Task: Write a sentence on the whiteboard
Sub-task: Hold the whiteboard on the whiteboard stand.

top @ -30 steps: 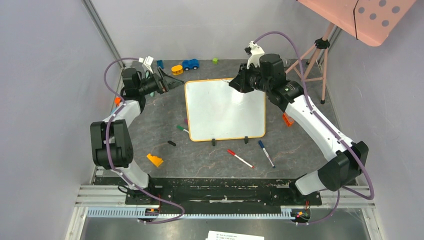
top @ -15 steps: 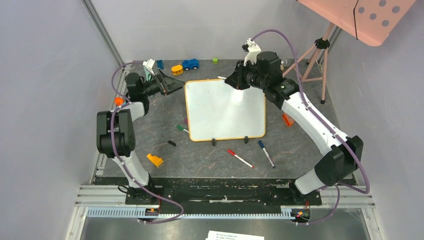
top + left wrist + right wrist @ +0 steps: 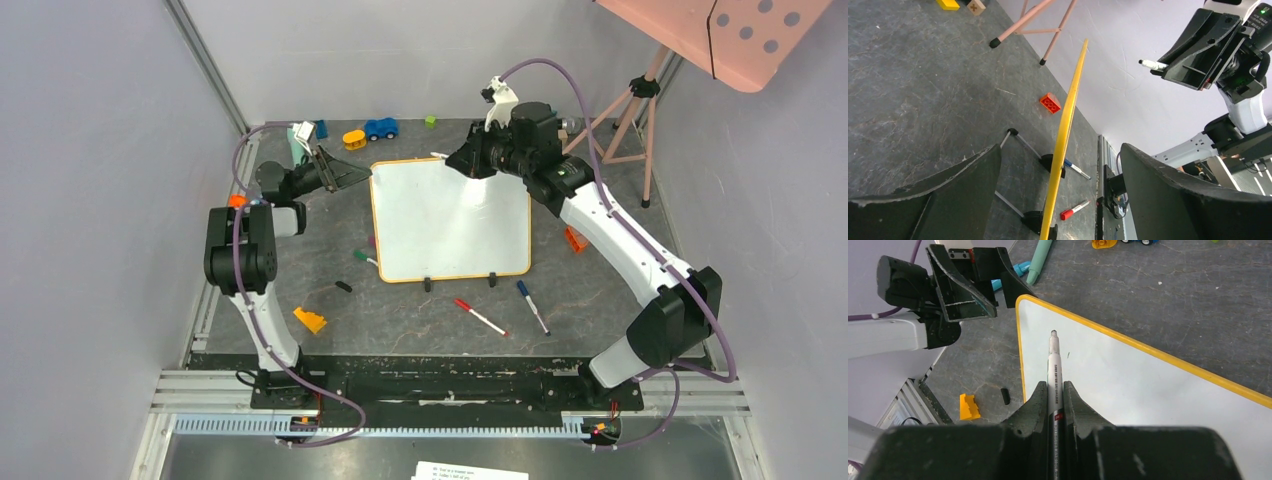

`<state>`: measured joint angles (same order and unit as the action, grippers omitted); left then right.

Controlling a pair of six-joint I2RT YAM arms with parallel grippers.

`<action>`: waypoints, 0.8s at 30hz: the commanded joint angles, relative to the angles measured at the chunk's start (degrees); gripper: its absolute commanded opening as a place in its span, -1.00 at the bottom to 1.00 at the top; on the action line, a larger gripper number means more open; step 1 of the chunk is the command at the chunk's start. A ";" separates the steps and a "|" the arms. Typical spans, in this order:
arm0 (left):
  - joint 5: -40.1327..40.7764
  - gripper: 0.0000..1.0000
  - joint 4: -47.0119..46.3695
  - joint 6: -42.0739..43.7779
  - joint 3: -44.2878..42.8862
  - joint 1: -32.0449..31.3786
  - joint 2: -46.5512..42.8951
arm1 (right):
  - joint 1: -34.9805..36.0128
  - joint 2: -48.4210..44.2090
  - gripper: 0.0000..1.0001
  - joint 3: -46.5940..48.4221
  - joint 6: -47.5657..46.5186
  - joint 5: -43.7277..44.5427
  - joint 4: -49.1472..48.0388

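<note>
Whiteboard (image 3: 430,230), orange-framed: propped up on wire legs in the middle of the dark desk (image 3: 400,330), showing its two black feet (image 3: 427,284) at the near edge. Lying nearest the arm bases: a yellow wedge block (image 3: 309,320) at the left, then a red-capped marker (image 3: 480,317) and a blue-capped marker (image 3: 533,307) just in front of the feet. Lying a little farther, left of the board: a small black cap (image 3: 343,287), then a green marker (image 3: 364,258) close by the board's left edge. Sitting just off the right edge: an orange brick (image 3: 574,239). Hovering just beside the board's far left corner: left claw (image 3: 345,172), gaping wide, holding nothing, facing the board's edge. Reaching over the far edge from the right: right claw (image 3: 1054,387), pinching tight on a white marker (image 3: 1053,360), aiming its dark tip toward the far left corner, the tip hanging above the surface without touching. Showing beside that tip: one tiny dark tick (image 3: 1068,355) on the white. Lying beyond the board, along the far side: a blue block (image 3: 320,128), a yellow piece (image 3: 354,139), a blue toy car (image 3: 380,128), a small green cube (image 3: 430,121). Standing at the far right: pink tripod legs (image 3: 630,125)
</note>
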<state>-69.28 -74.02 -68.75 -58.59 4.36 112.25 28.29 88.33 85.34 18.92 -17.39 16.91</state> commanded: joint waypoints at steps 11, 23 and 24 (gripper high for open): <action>0.47 0.27 -15.19 -5.33 2.56 -1.76 2.07 | 0.09 -1.21 -1.00 -1.65 0.76 -1.83 -5.54; -1.27 0.22 -15.19 -1.59 4.74 -1.78 1.75 | 0.08 -2.57 -1.00 -4.55 1.31 -1.66 -7.06; -1.74 0.24 -15.19 -1.50 4.55 -1.68 1.63 | 0.09 -2.54 -1.00 -4.62 1.38 -1.73 -7.06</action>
<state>-69.30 -84.36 -71.99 -52.03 2.74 114.85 28.29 88.07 81.36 19.92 -18.24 13.08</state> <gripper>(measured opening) 0.607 0.117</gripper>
